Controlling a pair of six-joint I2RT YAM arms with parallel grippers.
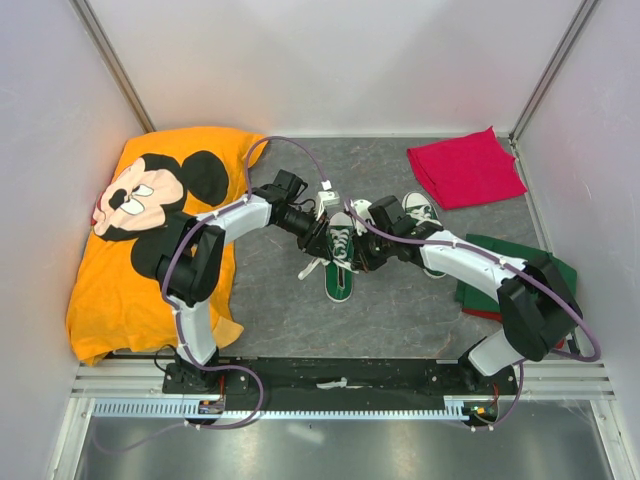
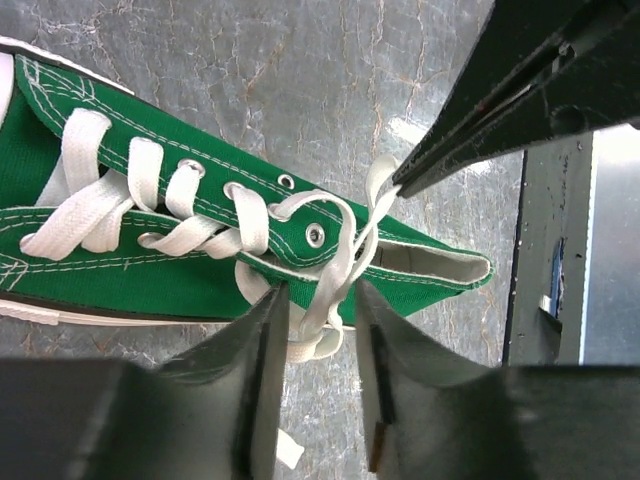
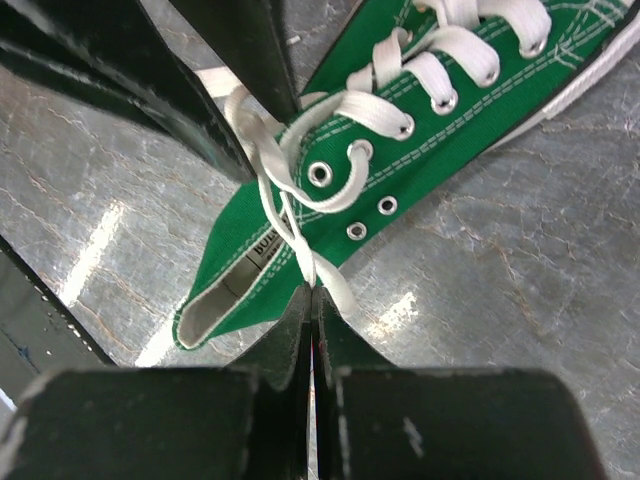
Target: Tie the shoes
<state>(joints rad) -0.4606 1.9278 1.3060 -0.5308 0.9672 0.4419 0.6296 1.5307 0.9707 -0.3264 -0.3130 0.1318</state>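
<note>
A grey mottled table [image 1: 270,300] fills the top view, with a rumpled orange cartoon shirt [image 1: 150,240] at 9 o'clock, a folded red cloth [image 1: 465,165] at 1 o'clock and a green cloth [image 1: 555,265] under the right arm at 3 o'clock. The two shoes sit near the middle. The near shoe [image 1: 339,270] lies with its long axis from 12 to 6 o'clock, heel opening toward the arm bases. The far shoe [image 1: 420,208] is just beside it at 2 o'clock, partly hidden by the right arm. Both are matte green canvas stitched in white, with smooth white rubber soles and metal eyelets.

The left pincer [image 2: 320,297] comes in from the near shoe's 10 o'clock side with jaws parted, and a strand of the flat woven white lace [image 2: 340,255] runs through the gap unsqueezed. The right pincer [image 3: 314,290], from 3 o'clock, is clamped tight on that lace, drawn out across the collar past the top eyelets. In the left wrist view the strand lies between the jaw tips, so I judge the left arm the nearer one for the next grasp: it need only close. The lace is limp and thin, likely to slip sideways
</note>
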